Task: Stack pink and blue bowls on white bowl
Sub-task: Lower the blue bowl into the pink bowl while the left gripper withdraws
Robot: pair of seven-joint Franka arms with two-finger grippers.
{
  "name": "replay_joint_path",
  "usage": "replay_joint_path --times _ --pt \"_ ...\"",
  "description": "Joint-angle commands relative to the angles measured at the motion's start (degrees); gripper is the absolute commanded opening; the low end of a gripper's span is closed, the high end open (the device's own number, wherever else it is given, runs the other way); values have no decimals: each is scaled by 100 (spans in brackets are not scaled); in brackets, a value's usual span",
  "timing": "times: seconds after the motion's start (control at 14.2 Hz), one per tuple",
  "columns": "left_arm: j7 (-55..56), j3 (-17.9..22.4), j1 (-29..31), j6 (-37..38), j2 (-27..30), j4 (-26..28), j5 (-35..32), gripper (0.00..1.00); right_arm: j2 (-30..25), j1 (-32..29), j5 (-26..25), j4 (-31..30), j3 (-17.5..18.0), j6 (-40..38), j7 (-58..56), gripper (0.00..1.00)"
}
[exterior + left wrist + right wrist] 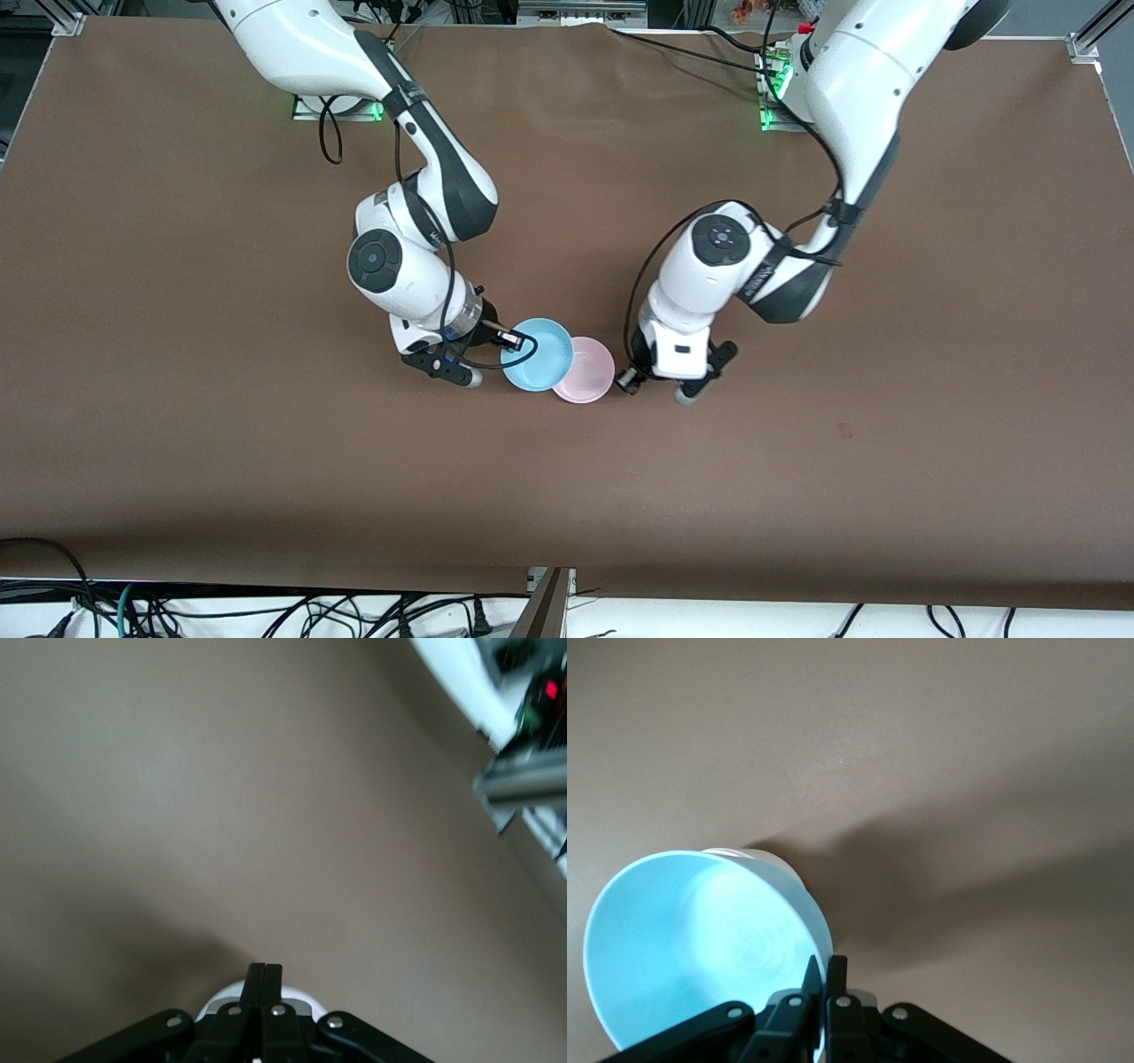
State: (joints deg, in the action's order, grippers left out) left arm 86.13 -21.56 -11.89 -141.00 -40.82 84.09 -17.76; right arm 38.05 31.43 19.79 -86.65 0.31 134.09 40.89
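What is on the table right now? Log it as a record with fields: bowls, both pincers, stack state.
blue bowl: held by its rim, overlapping the pink bowl's edge
pink bowl: on the brown table, partly covered by the blue bowl
white bowl: not clearly visible
right pincer: shut on the blue bowl's rim
left pincer: shut, empty, raised beside the pink bowl toward the left arm's end
stack state: blue bowl not yet seated in the pink one

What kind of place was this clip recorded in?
Probably a robotics lab bench. Two arms are bolted to a table under a brown cover, loose cables trail along its near edge, and only small plastic bowls are out, a blue bowl and a pink bowl.
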Motion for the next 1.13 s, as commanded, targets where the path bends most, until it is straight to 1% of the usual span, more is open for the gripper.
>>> replay_joint_path --times 0.0,0.14,0.28,0.42,0.56,0.85,1.06 --pt "-340 -138 169 1010 101 -672 236 0 229 179 43 184 -22 414 278 0" --pt "-928 -120 275 1729 188 -1182 666 0 290 241 34 184 -22 653 288 0" --pt "-1535 -129 520 2539 259 -1631 1053 0 369 337 25 245 -31 793 296 0" --pt "-2255 -129 819 3259 443 -1948 1362 0 501 477 17 386 -57 820 375 0" --pt "-2993 -129 1117 3832 671 -2019 1407 0 624 575 -97 465 -66 873 437 0" --pt "-4531 -129 1803 4562 1093 -2011 1398 0 791 689 -317 465 -66 996 472 0" --pt "-5551 -94 2042 5001 1331 -1862 1372 0 818 689 -431 465 -66 987 472 0"
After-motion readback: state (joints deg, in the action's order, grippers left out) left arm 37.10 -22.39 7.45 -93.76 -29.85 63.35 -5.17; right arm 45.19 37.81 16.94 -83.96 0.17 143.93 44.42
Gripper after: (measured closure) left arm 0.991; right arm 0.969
